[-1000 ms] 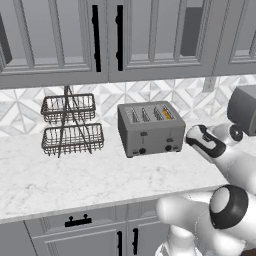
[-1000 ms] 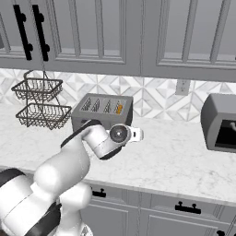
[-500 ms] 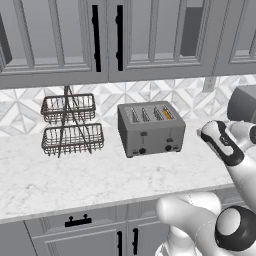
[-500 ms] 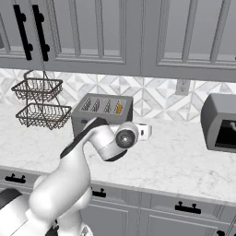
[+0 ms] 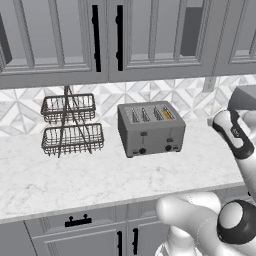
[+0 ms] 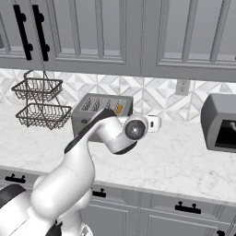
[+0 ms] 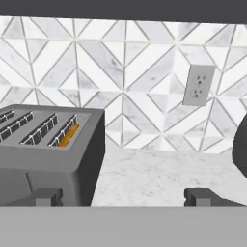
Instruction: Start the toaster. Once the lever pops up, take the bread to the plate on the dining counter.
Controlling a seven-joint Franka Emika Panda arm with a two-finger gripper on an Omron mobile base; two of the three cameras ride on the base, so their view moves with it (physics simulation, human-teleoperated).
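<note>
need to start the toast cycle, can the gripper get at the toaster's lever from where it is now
Probably yes, after a move. The open gripper hangs off the right end of the toaster, not at its front. The levers face bare counter, and the wire basket stands well off to the left.

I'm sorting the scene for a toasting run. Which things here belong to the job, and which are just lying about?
Belongs to the job:
- toaster
- bread, sitting in the toaster's rightmost slot
- gripper, jaws open and holding nothing

Just lying about:
- two-tier wire basket
- grey appliance on the right
- wall outlet
</note>
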